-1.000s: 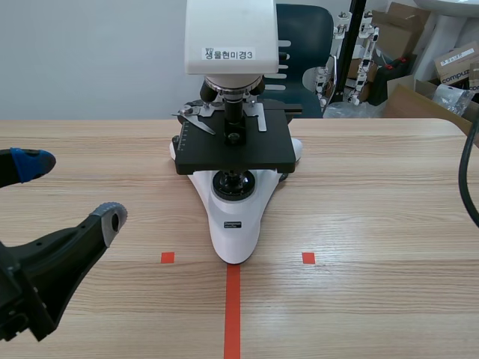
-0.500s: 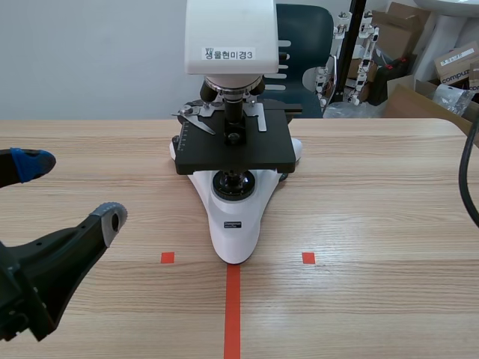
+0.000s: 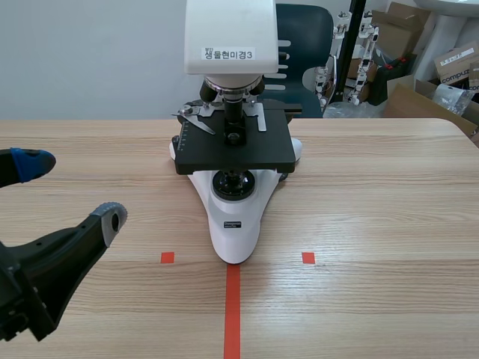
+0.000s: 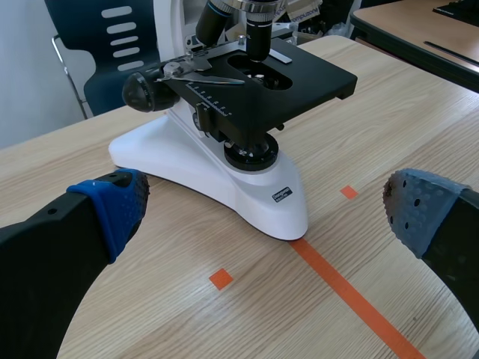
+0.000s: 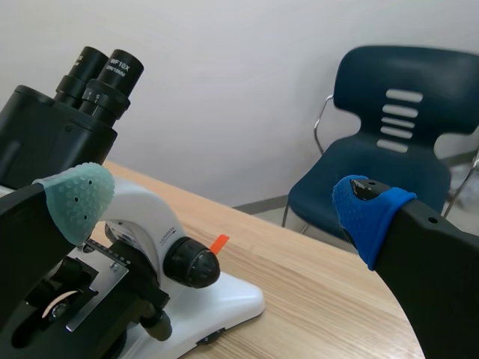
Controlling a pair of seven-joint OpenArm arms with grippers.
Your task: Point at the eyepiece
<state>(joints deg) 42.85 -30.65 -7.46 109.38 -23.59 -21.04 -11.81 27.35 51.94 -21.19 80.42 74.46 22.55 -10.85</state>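
Observation:
A white microscope [image 3: 233, 202] with a black stage [image 3: 233, 146] stands mid-table; the scene view cuts off the top of its head. Its two black eyepieces [image 5: 112, 75] show in the right wrist view, ahead of and just above the grey-green finger pad [image 5: 75, 198]. My right gripper [image 5: 221, 209] is open, raised beside the microscope's arm and focus knob [image 5: 192, 263], with nothing between its fingers. It is not visible in the scene view. My left gripper [image 3: 71, 191] hangs open at the table's left, empty. In the left wrist view the microscope base [image 4: 254, 198] lies ahead of the left gripper [image 4: 269, 213].
A dark blue chair [image 5: 389, 142] stands behind the table's far edge, also seen as the chair [image 3: 303, 34] behind the microscope. Cardboard boxes [image 3: 441, 67] and a metal stand [image 3: 359, 52] fill the back right. Bare wood lies right of the microscope.
The black cable at the scene's right edge has gone out of view. The left gripper and the microscope have not moved.

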